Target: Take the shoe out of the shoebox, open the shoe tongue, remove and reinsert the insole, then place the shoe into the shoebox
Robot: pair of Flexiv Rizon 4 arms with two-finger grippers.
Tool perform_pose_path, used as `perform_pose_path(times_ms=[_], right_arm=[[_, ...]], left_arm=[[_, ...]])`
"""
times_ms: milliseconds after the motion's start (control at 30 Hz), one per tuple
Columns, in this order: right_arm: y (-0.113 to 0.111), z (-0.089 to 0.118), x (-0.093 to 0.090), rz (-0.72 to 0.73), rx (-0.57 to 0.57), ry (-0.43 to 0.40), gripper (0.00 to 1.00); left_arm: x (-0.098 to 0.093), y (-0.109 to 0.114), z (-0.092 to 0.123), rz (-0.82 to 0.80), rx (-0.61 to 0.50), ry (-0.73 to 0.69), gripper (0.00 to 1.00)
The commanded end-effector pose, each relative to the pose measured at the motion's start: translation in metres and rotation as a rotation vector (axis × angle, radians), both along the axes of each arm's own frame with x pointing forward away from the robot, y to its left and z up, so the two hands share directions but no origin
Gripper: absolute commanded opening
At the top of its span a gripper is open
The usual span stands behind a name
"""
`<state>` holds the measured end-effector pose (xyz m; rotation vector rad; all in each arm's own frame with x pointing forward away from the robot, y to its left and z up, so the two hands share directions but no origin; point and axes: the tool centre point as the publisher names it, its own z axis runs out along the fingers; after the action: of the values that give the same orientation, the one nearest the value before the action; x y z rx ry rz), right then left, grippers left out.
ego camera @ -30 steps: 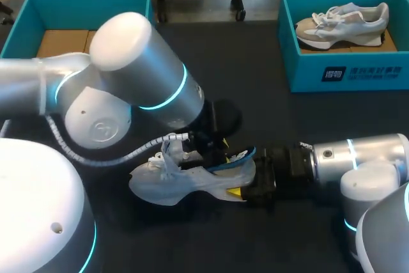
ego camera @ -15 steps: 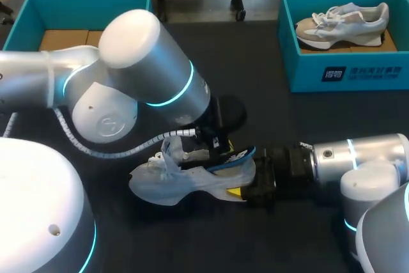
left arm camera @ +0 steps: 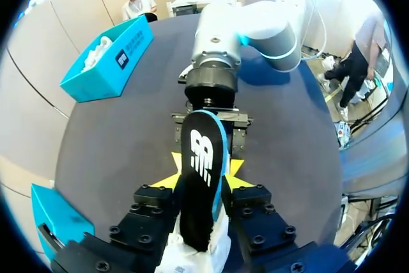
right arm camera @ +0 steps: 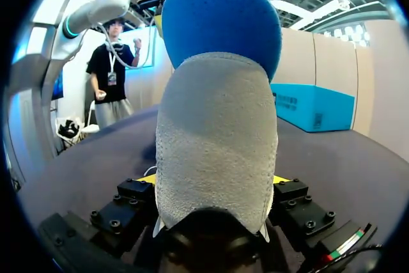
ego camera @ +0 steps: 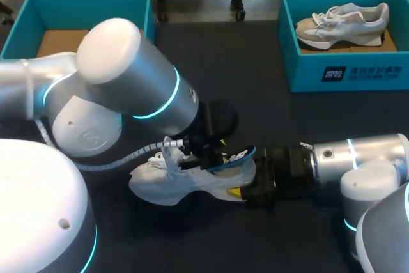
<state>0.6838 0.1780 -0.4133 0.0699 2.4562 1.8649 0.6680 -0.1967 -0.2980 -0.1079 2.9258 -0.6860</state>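
Step in hand, by judgement: the insole work. Pulling out or feeding back in cannot be told from this moment alone.

- Shoe (ego camera: 169, 183): white, standing upright near the desk's (ego camera: 243, 68) front edge, about midway along it, toe toward the left.
- Right gripper (right arm camera: 214, 180): comes in low from the right and is clamped on the shoe's heel, one yellow tip on each side of the grey heel cup.
- Insole (left arm camera: 201, 171): dark top, blue rim. Its heel end is raised out of the shoe's opening; the front part is hidden inside.
- Left gripper (left arm camera: 201, 172): comes down from above with its fingers narrowly parted around the insole, not gripping it, a yellow tip showing at each edge.

Next move, as a guess: the left arm either draws the insole up and clear or slides it toward the toe and presses the heel end flat. Either way the right grip needs to hold the shoe steady.

Room: open dark desk lies behind the shoe and to its right. One teal shoebox (ego camera: 137, 11) sits at the far left corner. Another box (ego camera: 358, 71) at the far right corner holds a second shoe (ego camera: 342, 20). Both are well apart from the work. The left arm's bulky elbow crowds the near left side.
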Motion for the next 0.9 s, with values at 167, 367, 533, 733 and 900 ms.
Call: perform_pose_path(times_ms=[167, 367, 533, 733, 900], right_arm=[[0.001, 0.001, -0.001, -0.001, -0.004, 0.000, 0.00], [0.001, 0.001, -0.001, -0.001, -0.004, 0.000, 0.00], [0.001, 0.001, -0.001, -0.001, -0.004, 0.000, 0.00], [0.001, 0.001, -0.001, -0.001, -0.004, 0.000, 0.00], [0.001, 0.001, -0.001, -0.001, -0.004, 0.000, 0.00]], left_arm=[[-0.011, 0.008, -0.008, 0.018, 0.002, -0.034, 0.44], [-0.013, 0.010, -0.016, 0.026, 0.010, -0.045, 0.46], [-0.013, 0.011, -0.019, 0.045, 0.010, -0.078, 0.49], [-0.016, 0.007, -0.026, 0.041, 0.025, -0.110, 0.49], [-0.012, 0.005, -0.032, 0.049, 0.026, -0.130, 0.48]])
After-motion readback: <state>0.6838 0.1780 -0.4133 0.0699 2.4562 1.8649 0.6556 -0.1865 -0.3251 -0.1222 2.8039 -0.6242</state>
